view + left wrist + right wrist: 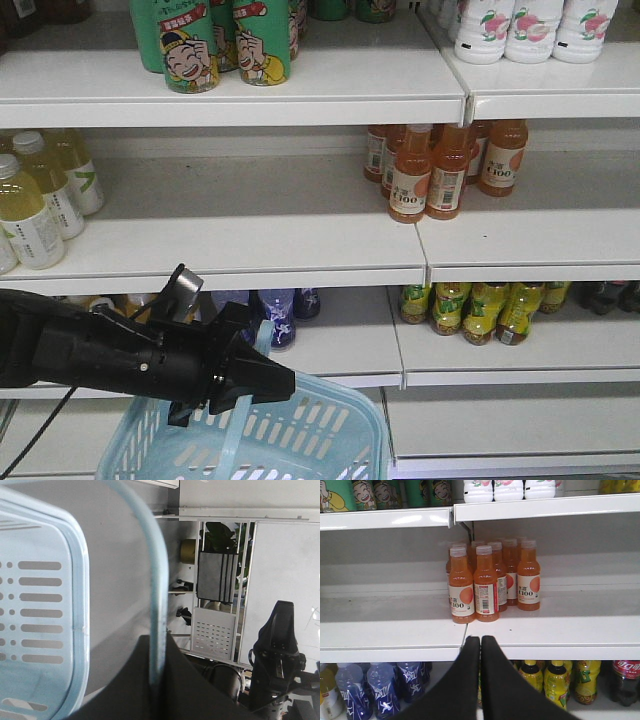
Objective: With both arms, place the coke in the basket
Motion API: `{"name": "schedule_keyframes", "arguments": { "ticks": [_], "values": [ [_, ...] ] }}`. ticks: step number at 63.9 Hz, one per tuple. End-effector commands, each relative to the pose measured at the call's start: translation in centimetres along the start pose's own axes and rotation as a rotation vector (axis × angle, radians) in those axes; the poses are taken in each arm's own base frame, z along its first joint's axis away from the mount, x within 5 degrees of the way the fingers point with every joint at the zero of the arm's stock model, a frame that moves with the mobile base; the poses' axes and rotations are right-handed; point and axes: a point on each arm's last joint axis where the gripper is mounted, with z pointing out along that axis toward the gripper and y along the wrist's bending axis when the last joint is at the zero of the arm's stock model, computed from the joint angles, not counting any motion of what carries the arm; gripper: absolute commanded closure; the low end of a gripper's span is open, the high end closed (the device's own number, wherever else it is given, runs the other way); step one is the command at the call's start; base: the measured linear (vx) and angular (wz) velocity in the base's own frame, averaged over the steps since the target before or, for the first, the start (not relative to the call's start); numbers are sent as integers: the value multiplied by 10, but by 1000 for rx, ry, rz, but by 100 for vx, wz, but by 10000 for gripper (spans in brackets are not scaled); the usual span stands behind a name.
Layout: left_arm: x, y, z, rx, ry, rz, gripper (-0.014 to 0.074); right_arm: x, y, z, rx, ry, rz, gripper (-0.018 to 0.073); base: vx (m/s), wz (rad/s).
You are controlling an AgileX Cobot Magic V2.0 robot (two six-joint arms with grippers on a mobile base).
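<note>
Blue basket (330, 425) hung by its handle (159, 605) from my left gripper (262, 383), which was clamped on it. My right gripper (480, 640) was pinched together, empty, facing the shelves (545, 630). A coke showed in the right wrist view; picking and placing were both undone, I judged.

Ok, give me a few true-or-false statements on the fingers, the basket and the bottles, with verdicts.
1. The left fingers are shut on the basket handle. True.
2. The right fingers are spread wide. False: they are pressed together, holding nothing.
3. The orange bottles stand one shelf below the green bottles. True.
4. A bottle lies in the basket. False: no bottle shows inside it.
5. The green bottles are on the lowest shelf. False: they are on the highest shelf in view.
</note>
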Motion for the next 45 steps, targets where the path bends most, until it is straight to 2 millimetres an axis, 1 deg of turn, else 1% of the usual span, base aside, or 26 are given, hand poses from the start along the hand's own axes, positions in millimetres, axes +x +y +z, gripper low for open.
{"name": "schedule_keyframes", "arguments": {
  "ticks": [1, 45],
  "values": [
    [4, -23, -6, 109, -1, 27, 604, -3, 1, 1, -6, -50, -14, 569, 0, 0],
    [4, -23, -6, 109, -1, 27, 604, -3, 1, 1, -6, -50, -14, 569, 0, 0]
  ]
}}
